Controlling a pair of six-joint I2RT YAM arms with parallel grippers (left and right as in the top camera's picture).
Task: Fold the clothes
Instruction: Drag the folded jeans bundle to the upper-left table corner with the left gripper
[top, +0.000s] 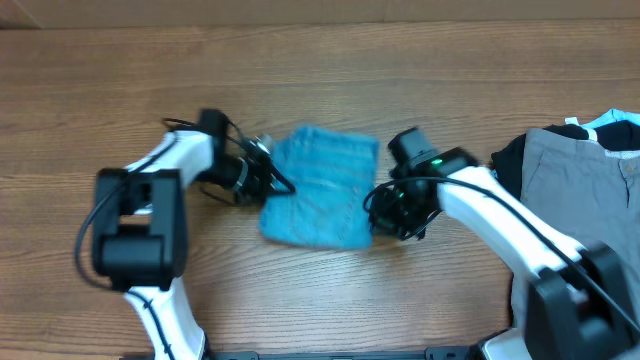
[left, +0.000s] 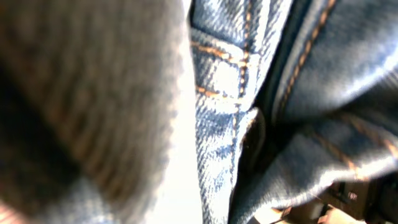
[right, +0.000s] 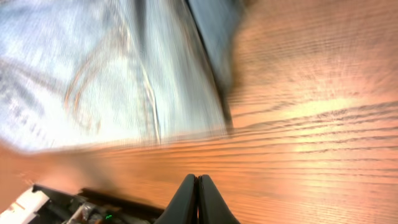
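The clothes, a pair of light-blue jeans, hang from my left gripper, folded into a compact bundle, on the move over the middle of the wooden table. My left gripper reaches in from the left, and its tips meet on the bundle's left edge. Denim with orange stitching fills the left wrist view, so its fingers are hidden there. My right gripper sits low at the bundle's right edge. In the right wrist view this right gripper is shut and empty above bare wood, with the jeans just ahead of it.
A pile of other garments lies at the right edge of the table: a grey piece over a black one, with a bit of pale cloth behind. Wooden tabletop surrounds the jeans.
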